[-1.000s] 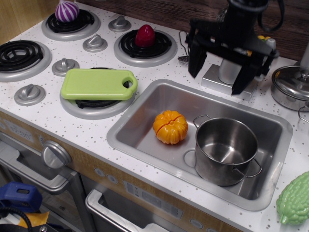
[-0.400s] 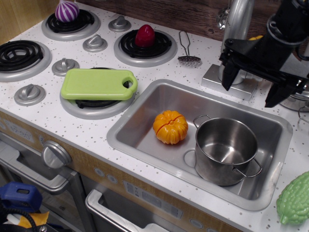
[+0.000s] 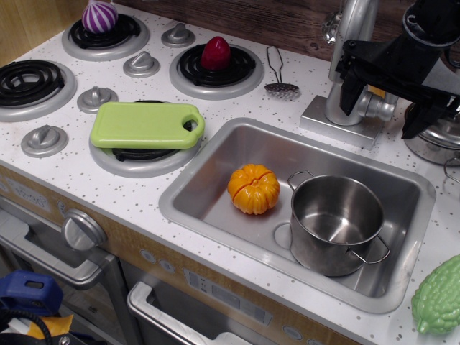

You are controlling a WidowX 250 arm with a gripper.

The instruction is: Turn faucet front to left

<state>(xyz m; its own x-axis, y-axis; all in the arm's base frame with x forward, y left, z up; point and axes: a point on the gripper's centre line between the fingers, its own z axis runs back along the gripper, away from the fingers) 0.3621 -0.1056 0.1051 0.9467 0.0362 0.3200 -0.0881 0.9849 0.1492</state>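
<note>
The faucet point(image 3: 343, 68) is a silver-grey column on a square flat base point(image 3: 332, 123) behind the sink point(image 3: 215, 190). Its top runs out of the upper edge of the frame, so I cannot see where the spout points. Its side lever handle point(image 3: 377, 108) sticks out to the right. My black gripper point(image 3: 381, 117) hangs just right of the column. It is open, with one finger point(image 3: 351, 93) by the column and the other point(image 3: 418, 113) further right. The lever lies between them and I see no contact.
In the sink stand a steel pot point(image 3: 336, 224) and an orange pumpkin point(image 3: 253, 188). A second steel pot point(image 3: 431, 136) sits at the right edge, behind the gripper. A green board point(image 3: 147, 124), a slotted spoon point(image 3: 277, 72), a red vegetable point(image 3: 215, 52) and a green gourd point(image 3: 438, 295) lie around.
My gripper has moved from in front of the faucet to its right and a little up, uncovering the column and base. The faucet's lever now shows between the fingers.
</note>
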